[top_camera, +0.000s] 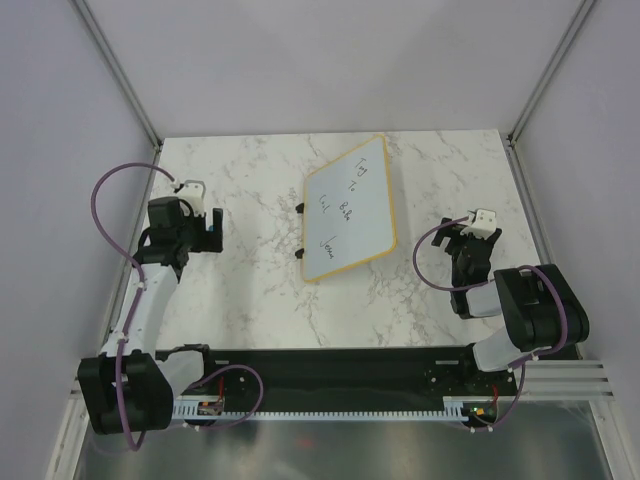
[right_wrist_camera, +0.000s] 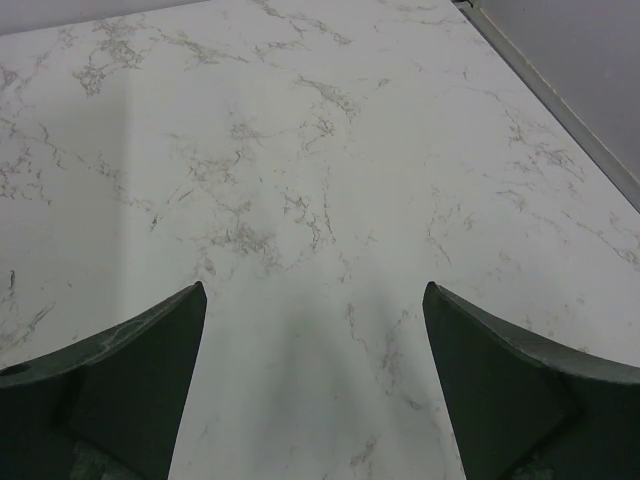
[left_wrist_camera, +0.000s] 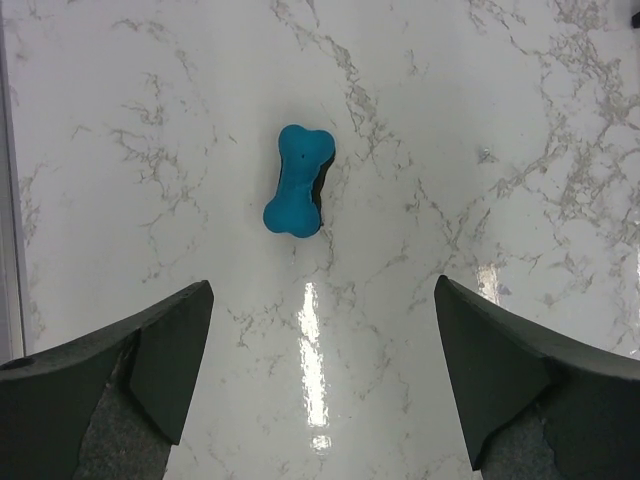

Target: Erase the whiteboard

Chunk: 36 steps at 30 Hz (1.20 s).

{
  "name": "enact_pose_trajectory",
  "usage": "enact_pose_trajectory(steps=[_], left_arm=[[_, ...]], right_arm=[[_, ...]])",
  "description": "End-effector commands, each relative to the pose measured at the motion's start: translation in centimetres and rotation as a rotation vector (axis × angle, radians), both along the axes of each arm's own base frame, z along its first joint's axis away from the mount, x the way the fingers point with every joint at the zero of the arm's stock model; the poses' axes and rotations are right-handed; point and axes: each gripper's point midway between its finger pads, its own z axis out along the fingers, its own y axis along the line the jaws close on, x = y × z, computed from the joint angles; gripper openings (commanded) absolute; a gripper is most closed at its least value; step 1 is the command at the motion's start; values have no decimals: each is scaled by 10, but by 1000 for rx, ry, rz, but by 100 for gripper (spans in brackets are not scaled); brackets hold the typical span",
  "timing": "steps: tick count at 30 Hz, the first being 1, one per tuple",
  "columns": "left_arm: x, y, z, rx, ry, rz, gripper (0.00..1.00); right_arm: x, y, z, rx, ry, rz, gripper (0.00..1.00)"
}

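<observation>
The whiteboard (top_camera: 350, 215) sits tilted up on the marble table (top_camera: 250, 290), turned at an angle, with a yellow-tan frame, dark handwriting and two black clips (top_camera: 302, 207) on its left edge. My left gripper (top_camera: 208, 230) is open and empty to the left of the board. In the left wrist view the gripper (left_wrist_camera: 322, 284) hovers over bare marble, with a blue bone-shaped eraser (left_wrist_camera: 299, 180) lying ahead of the fingers. The eraser is mostly hidden in the top view. My right gripper (top_camera: 464, 238) is open and empty to the right of the board, over bare marble in its wrist view (right_wrist_camera: 314, 286).
Grey walls with metal corner posts (top_camera: 115, 70) enclose the table on three sides. A wall edge (right_wrist_camera: 560, 100) runs close on the right of the right gripper. The black base rail (top_camera: 330, 370) spans the near edge.
</observation>
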Motion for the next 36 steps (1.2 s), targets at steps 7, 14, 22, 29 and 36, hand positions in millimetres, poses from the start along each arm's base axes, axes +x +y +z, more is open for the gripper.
enact_pose_trajectory(steps=[7, 14, 22, 29, 36], left_arm=[[14, 15, 1, 64, -71, 50, 99], [21, 19, -17, 128, -198, 19, 99], [45, 24, -33, 130, -140, 27, 99], [60, 14, -79, 39, 109, 6, 90], [79, 17, -88, 38, 132, 11, 85]], right_arm=[[3, 3, 8, -1, -31, 15, 98], [4, 4, 17, 3, -42, 16, 98], [0, 8, 30, -14, -21, 50, 97], [13, 28, 79, 81, -5, 129, 90], [9, 58, 112, 201, 64, 256, 84]])
